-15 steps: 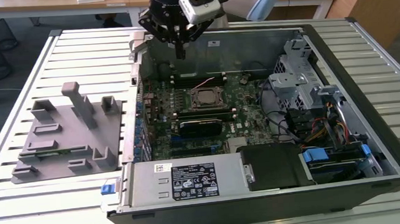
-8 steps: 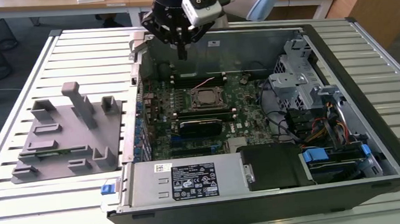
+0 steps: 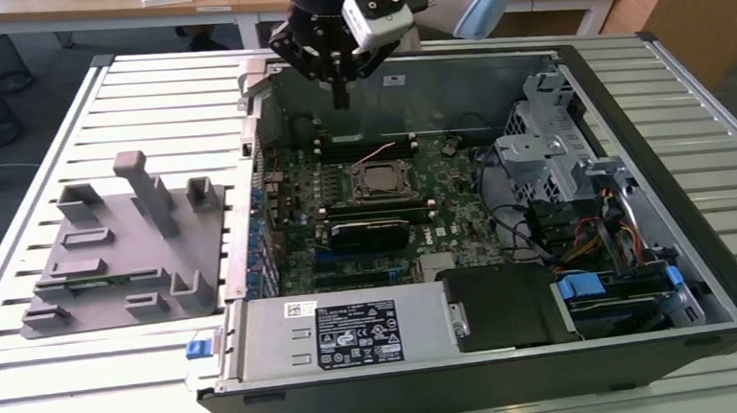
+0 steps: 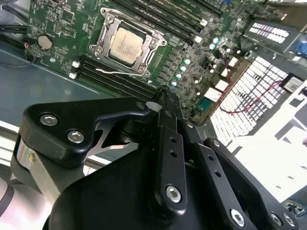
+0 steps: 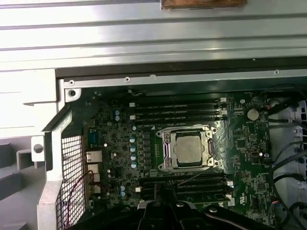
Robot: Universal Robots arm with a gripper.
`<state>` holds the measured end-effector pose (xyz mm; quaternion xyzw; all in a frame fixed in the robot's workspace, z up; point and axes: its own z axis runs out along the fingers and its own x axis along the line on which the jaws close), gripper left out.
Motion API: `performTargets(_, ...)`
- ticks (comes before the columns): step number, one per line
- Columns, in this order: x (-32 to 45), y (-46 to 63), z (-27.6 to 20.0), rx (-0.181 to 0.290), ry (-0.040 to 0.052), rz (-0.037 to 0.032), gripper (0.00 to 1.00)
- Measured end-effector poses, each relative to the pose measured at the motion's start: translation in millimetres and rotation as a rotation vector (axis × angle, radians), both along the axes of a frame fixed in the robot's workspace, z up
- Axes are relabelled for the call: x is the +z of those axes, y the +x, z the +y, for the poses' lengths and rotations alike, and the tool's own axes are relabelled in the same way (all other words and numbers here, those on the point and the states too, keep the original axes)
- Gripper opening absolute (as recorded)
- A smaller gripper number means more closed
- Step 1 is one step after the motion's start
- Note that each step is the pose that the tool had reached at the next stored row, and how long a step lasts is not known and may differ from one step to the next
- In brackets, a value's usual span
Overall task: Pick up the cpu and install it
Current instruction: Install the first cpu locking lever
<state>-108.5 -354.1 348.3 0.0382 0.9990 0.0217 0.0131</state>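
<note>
At nine o'clock in the exterior view, on the slatted bench (image 3: 46,380): a grey fixture plate (image 3: 102,252) with upright blocks, well apart from the work.

Next over, the open computer case (image 3: 464,90), laid on its side with the green motherboard (image 3: 295,221) facing up.

Up at twelve o'clock, over the case's far wall: the end effector (image 3: 340,98). Hangs above the board, touching none of it. Pressed together and pinching nothing, judging by the second wrist view, with the black fingers (image 4: 165,143) side by side down to a shared tip.

At the centre of the board: the cpu (image 5: 188,146). Lies flat, silvery top up, inside the black socket frame (image 5: 165,149), square to the frame's opening in both wrist views. Looks seated, so pick-up and placement judged done.

Less sure about the locking. Just beside the socket, a thin metal lever (image 4: 115,72), possibly unlatched; too fine to settle from these angles. If so, latching left to do, and nothing else.

At three o'clock, a drive cage (image 3: 538,158) and bundled cables (image 3: 588,231), apart from the socket.
</note>
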Motion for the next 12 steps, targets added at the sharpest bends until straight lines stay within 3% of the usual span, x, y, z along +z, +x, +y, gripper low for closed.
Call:
performTargets(7, -9.4, 2.6, 1.2, 0.000, 0.0000, 0.0000, 0.11)
performTargets(8, -11.3, 2.8, 1.2, 0.000, 0.0000, 0.0000, 0.11)
performTargets(9, -18.0, 3.5, 1.2, 0.000, -0.0001, 0.0001, 0.11)
performTargets(12, -21.8, 4.3, 1.7, 0.000, -0.0001, 0.0000, 0.11)
